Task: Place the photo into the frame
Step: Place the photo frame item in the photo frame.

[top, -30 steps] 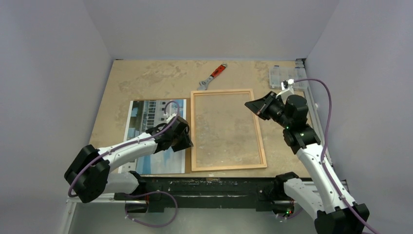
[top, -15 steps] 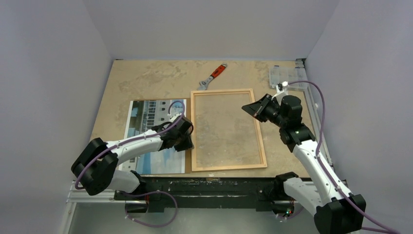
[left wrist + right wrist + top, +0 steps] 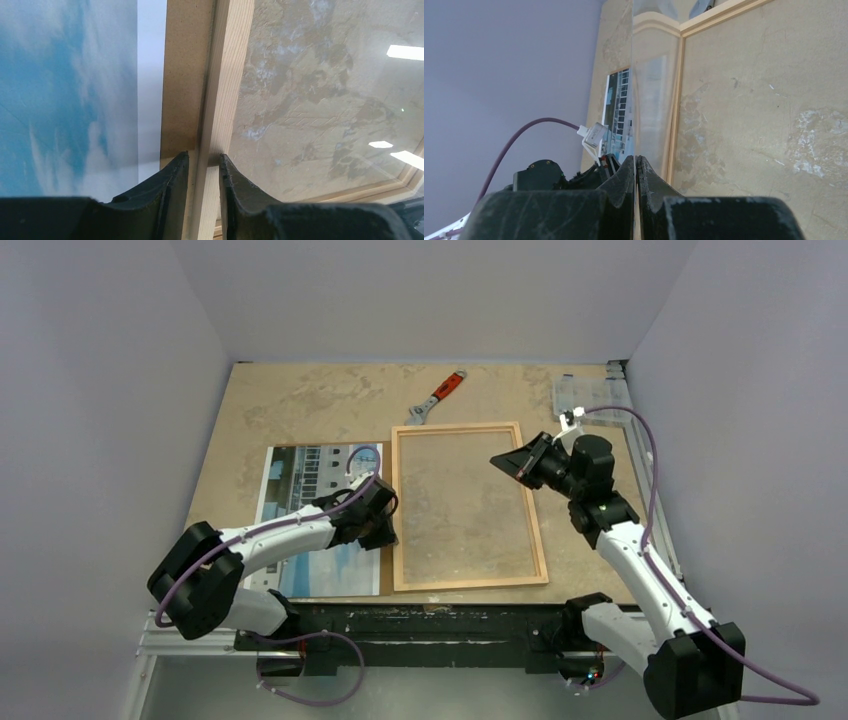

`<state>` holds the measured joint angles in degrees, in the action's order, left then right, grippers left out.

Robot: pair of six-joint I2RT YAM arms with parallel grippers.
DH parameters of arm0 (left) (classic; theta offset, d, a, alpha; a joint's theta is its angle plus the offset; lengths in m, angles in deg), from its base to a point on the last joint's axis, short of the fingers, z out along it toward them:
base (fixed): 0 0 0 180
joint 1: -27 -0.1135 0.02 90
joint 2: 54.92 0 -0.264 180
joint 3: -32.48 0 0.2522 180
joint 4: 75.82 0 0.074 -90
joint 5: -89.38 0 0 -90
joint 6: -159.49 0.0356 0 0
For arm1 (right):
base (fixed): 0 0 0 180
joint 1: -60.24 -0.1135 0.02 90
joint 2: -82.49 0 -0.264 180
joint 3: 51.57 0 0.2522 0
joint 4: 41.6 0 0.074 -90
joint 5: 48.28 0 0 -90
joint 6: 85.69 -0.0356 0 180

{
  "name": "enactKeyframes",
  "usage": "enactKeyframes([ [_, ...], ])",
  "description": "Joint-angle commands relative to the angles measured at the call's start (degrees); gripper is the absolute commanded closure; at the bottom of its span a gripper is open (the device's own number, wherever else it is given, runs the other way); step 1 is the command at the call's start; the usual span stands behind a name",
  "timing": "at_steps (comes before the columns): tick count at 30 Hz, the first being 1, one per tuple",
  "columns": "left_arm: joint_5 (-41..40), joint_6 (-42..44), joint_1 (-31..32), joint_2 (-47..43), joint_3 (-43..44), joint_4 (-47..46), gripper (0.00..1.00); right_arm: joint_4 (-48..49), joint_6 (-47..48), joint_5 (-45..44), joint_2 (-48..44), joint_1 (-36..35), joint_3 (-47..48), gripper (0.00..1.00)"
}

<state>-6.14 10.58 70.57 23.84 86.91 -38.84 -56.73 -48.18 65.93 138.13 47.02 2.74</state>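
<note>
Just left of the large rectangular frame of thin light wood strips (image 3: 462, 427), close beside its left strip, the large glossy print of a white building under blue sky (image 3: 298, 480) lies flat and face up on a thin brown board on the tan table (image 3: 300, 400). It is not yet inside, and the left arm (image 3: 280, 537) reaches across its near half. At that left strip the left gripper (image 3: 204, 160) stands astride the wood with one finger against each side. It looks clasped on the frame, though how firmly I cannot tell. Over the frame's right strip, toward the far corner, the right gripper (image 3: 636, 159) is clenched tight on the edge of a thin clear sheet (image 3: 651, 100). The sheet rises edge-on from its fingertips and is probably the frame's glazing, lifted. The photo should handle as light, limp and slick. Lying flat it offers no lip, so I would take it by the white margin beside the frame, pinching gently to avoid a crease. The frame seems stiff and light, while its clear sheet will likely flex and slip.
</note>
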Motion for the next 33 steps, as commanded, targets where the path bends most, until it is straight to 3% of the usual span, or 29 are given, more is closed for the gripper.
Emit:
enactKeyframes([
  [1,-0.25,0.98,0.28,1.28,1.48,0.19,0.74,5.56,-1.38,2.23,0.03,-0.06,-0.62,1.0],
  [33,-0.03,2.05,0.46,2.83,2.49,1.45,0.79,8.14,-0.43,3.61,1.66,-0.01,-0.18,1.0],
])
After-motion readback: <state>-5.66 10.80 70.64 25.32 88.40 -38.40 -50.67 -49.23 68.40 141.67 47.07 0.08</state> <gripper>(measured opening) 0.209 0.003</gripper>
